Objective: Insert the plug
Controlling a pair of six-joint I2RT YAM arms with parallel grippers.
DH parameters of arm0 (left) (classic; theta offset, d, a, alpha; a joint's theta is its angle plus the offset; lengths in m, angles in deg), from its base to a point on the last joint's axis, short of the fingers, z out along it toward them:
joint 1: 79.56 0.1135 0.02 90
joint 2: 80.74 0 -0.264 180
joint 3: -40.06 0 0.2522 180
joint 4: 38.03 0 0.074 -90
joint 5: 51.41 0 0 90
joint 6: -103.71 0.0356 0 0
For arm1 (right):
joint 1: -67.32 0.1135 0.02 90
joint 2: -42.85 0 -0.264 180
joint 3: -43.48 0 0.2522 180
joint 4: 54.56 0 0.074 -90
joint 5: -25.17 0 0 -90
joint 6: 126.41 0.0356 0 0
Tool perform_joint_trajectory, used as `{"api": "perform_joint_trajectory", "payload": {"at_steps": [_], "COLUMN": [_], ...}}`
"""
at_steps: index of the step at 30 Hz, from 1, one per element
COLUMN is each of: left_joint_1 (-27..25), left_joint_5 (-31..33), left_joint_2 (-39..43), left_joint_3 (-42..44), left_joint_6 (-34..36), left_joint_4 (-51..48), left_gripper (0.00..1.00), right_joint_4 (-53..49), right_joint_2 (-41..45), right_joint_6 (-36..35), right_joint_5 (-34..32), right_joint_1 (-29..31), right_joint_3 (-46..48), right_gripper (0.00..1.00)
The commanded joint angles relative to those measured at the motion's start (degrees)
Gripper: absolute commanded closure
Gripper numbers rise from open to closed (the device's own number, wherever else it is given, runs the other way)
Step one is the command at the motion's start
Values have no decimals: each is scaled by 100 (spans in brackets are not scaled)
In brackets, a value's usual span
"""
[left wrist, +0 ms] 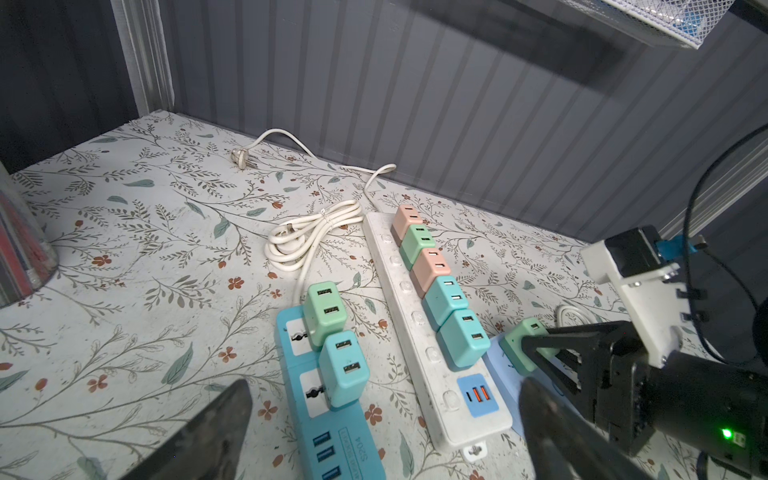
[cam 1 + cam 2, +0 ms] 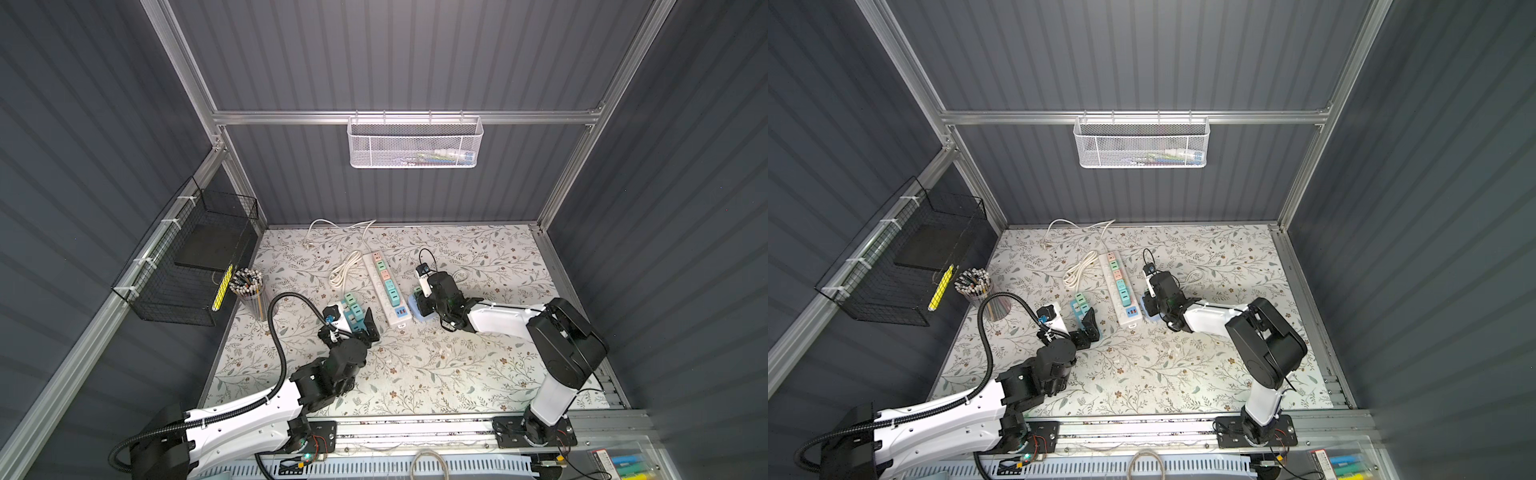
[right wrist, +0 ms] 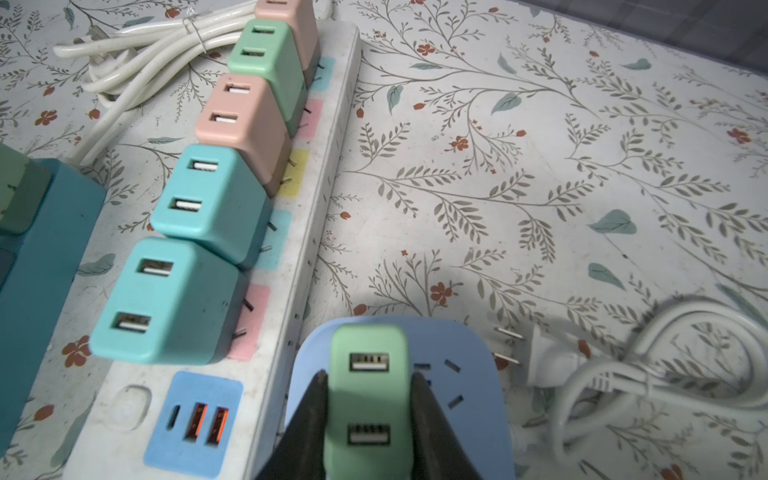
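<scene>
Grey ribbed walls all round, floral-papered tabletop (image 2: 457, 365) below. On the right side of it, the right gripper (image 3: 368, 376) is clamped on the green plug (image 3: 368, 399), one black finger on each flank. The plug stands on the pale-blue socket block (image 3: 469, 345), just beside the end of the white power strip (image 3: 291, 249). The prongs are hidden, so I can't tell whether they're home.

Here's the danger: that block looks light and unanchored, so a push that isn't straight down could skate it sideways or tip it instead of seating the plug. From the left wrist camera the plug looks tilted, and prongs meeting the slots askew would likely jam or bend. Smooth plastic flanks could slip in the grip, too.

The left gripper (image 2: 365, 328) hangs empty, jaws wide apart, at the teal strip (image 1: 328, 440), well apart from the block and bracing nothing.

What crowds the spot? Five chargers (image 3: 208, 199) fill the white strip on one side. A loose white cord (image 3: 623, 374) lies with bare prongs just beside the block on the other. The coiled cord (image 2: 344, 270) and the pencil cup (image 2: 249, 291) sit well clear.
</scene>
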Motion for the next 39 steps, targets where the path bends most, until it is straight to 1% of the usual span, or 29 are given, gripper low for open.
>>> {"api": "perform_joint_trajectory", "payload": {"at_steps": [1, 5, 10, 13, 16, 18, 20, 23, 25, 28, 31, 33, 36, 39], "left_joint_1": [28, 30, 26, 26, 30, 30, 30, 30, 30, 30, 26, 30, 30, 46], "left_joint_5": [91, 109, 117, 126, 130, 130, 135, 145, 172, 176, 162, 168, 154, 245], "left_joint_2": [128, 178, 186, 183, 190, 212, 240, 286, 288, 267, 237, 237, 217, 58], "left_joint_3": [104, 138, 141, 134, 112, 107, 90, 73, 22, -96, -178, -210, -238, -431], "left_joint_6": [105, 105, 106, 105, 105, 106, 112, 118, 145, 243, 337, 351, 382, 236], "left_joint_4": [89, 72, 63, 72, 41, -2, -40, -112, -188, -253, -260, -273, -292, -665], "left_gripper": [0, 0, 0, 0, 0, 0, 0, 0, 0, 0, 0, 0, 0, 0], "right_joint_4": [-1293, -1277, -1156, -1197, -1262, -1269, -1256, -1322, -1451, -1604, -1786, -1872, -1954, -1970], "right_joint_2": [-490, -498, -304, -265, -236, -203, -131, 18, 198, 517, 832, 1016, 1168, 1061], "right_joint_6": [39, 228, 789, 1027, 1087, 1100, 1075, 1042, 1044, 1011, 925, 850, 750, 697], "right_joint_5": [63, -369, -1279, -1558, -1686, -1627, -1421, -1144, -974, -824, -811, -821, -809, -719], "right_joint_1": [61, 82, 79, 16, -40, -116, -158, -151, -149, -151, -159, -180, -277, -457], "right_joint_3": [146, 218, 440, 478, 466, 472, 474, 428, 348, 243, 118, 46, -95, -254], "right_gripper": [80, 81, 81, 80, 79, 78, 77, 71, 64, 51, 43, 40, 39, 38]}}
